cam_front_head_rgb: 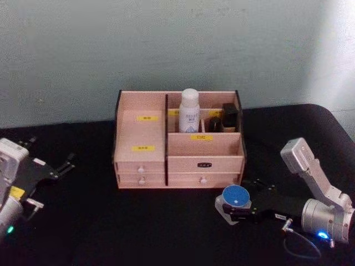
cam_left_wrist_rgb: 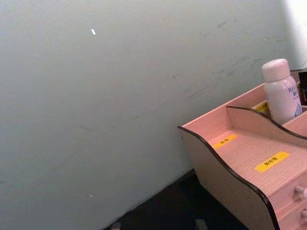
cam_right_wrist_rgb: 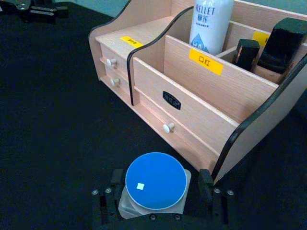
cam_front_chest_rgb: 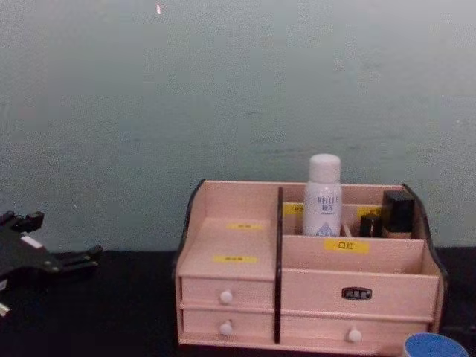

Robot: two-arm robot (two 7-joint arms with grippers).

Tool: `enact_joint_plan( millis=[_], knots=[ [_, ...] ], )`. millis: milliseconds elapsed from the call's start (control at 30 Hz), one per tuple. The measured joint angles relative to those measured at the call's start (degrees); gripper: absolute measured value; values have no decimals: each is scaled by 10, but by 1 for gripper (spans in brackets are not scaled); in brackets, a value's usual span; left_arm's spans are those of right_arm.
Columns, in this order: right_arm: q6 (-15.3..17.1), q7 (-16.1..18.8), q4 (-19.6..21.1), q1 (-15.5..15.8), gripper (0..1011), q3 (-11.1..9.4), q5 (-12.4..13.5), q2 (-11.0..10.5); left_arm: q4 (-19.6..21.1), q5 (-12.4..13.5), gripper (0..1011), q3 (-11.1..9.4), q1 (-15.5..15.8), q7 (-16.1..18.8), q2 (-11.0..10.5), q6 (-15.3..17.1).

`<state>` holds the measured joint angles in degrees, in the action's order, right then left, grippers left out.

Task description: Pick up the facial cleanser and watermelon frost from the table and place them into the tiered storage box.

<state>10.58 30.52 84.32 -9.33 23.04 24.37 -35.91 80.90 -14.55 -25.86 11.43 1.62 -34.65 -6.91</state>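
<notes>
Pale grey-green wall (cam_front_head_rgb: 166, 44), black tabletop (cam_front_head_rgb: 100, 227), bright light patch at right (cam_front_head_rgb: 339, 44)

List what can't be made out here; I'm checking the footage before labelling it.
Yellow labels: print too small, head view.
Blue-lidded jar: cut by chest view's bottom edge.
Drawers: contents hidden behind shut fronts.
Dark items: bases hidden behind a divider, chest view.

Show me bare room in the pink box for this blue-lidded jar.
Bare: the left half of the pale pink wooden tiered box, both yellow-labelled tiers left of the dark centre divider. Crowded: right rear, where the white bottle and black containers stand. Right claw is at the round blue-lidded jar out front; left claw parked left.
</notes>
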Motion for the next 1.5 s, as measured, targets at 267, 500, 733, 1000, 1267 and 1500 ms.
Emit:
enact_joint_plan(
  millis=[267,500,733,1000,1267,1500],
  knots=[
    [-1,0,0,0,861,0,0,0,0,0,1001,0,0,0,0,0],
    [-1,1,0,0,717,0,0,0,0,0,1001,0,0,0,0,0],
    [-1,1,0,0,717,0,0,0,0,0,1001,0,0,0,0,0],
    [-5,7,0,-1,717,2,-1,-2,0,0,1001,0,0,0,0,0],
    [-21,40,6,-2,717,7,13,-15,0,0,1001,0,0,0,0,0],
    [-24,54,16,-11,717,10,32,-17,0,0,1001,0,0,0,0,0]
  ],
)
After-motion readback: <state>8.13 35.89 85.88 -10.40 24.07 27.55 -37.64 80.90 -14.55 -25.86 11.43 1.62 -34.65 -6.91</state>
